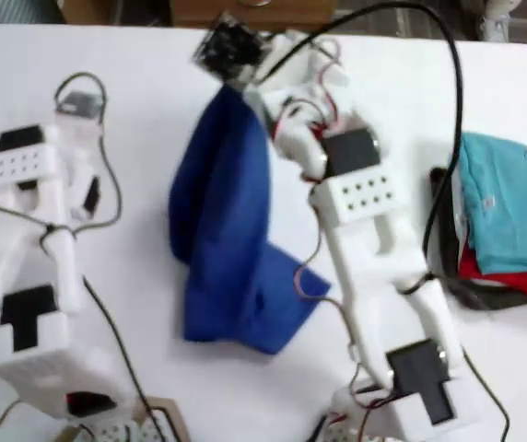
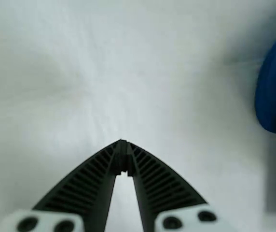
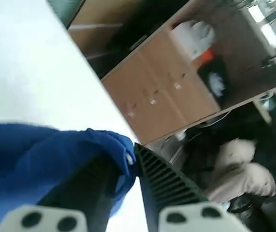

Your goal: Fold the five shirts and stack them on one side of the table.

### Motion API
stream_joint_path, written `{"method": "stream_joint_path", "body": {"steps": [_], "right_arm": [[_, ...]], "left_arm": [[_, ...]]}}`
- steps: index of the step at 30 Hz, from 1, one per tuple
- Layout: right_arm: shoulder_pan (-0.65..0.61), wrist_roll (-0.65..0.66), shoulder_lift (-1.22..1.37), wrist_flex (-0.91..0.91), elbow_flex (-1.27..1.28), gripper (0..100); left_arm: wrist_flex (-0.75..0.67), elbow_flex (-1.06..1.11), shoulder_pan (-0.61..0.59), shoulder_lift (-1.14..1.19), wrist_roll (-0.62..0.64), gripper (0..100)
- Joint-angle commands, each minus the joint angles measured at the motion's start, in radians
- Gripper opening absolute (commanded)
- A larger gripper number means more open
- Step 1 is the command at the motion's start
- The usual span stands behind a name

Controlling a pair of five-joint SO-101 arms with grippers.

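A blue shirt (image 1: 229,230) hangs lifted over the middle of the white table (image 1: 134,166), its lower part bunched on the surface. My right gripper (image 1: 229,51) is near the table's far edge, shut on the shirt's top edge; in the right wrist view the blue cloth (image 3: 46,154) is pinched between the fingers (image 3: 162,183). At the right edge of the table lies a stack of folded shirts (image 1: 503,221), teal on top, red and dark below. My left gripper (image 2: 123,157) is shut and empty above bare table, with the blue shirt (image 2: 275,92) off to one side.
The left arm (image 1: 29,249) rests folded at the table's left side. The right arm (image 1: 365,230) stretches across the middle, with a black cable (image 1: 448,138) looping over it. Wooden cabinets (image 3: 176,82) stand beyond the far edge.
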Motion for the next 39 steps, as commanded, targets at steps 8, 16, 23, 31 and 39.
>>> {"method": "stream_joint_path", "body": {"steps": [8,16,23,31,39], "right_arm": [[-0.016,0.002,-0.199,0.298,-0.038,2.1],[-0.139,0.003,-0.412,0.636,-0.035,2.1],[-0.143,0.041,-0.564,0.823,-0.032,2.1],[-0.12,0.169,-0.776,0.889,0.213,2.1],[-0.064,0.17,-1.018,0.788,0.499,2.1]], "left_arm": [[0.005,-0.193,0.132,-0.006,-0.003,2],[-0.031,-0.211,0.224,-0.012,0.011,2],[-0.031,-0.245,0.258,-0.002,0.083,2],[-0.012,-0.09,0.436,0.069,-0.098,2],[-0.008,-0.059,0.514,0.195,-0.123,2]]}}
